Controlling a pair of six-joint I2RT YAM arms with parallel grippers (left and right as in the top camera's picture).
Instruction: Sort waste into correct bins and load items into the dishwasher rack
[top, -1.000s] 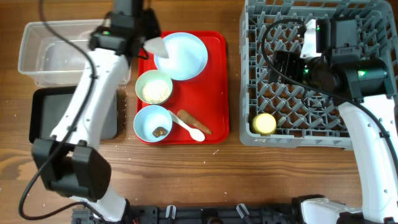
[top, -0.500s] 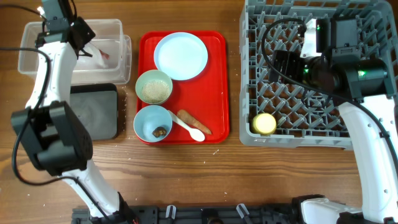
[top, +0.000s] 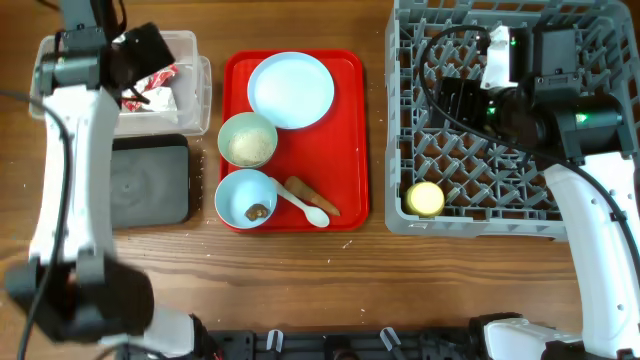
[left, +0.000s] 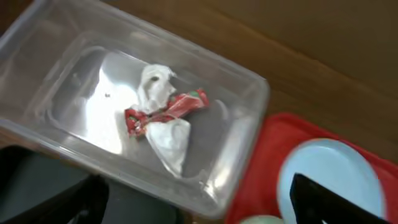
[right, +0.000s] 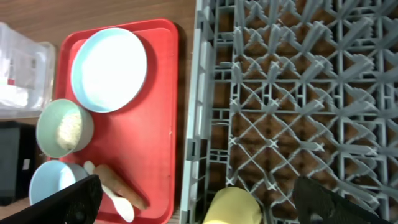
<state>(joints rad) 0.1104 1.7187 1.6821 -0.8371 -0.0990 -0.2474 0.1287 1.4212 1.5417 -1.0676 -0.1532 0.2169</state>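
A red wrapper and crumpled white tissue lie loose in the clear tub, also seen overhead as the wrapper in the tub. My left gripper hovers above them, open and empty. On the red tray rest the pale blue plate, a green bowl of rice grains, a light blue bowl with brown scraps, the white spoon and a long brown piece. The yellow cup sits in the grey rack. Over the rack, my right gripper is open.
The black tray lies just in front of the clear tub. The red serving tray sits between the bins and the rack. Bare wooden table runs along the front.
My left arm swung from the red tray over to the clear tub and opened, dropping the tissue and wrapper into it. The right arm stayed still.
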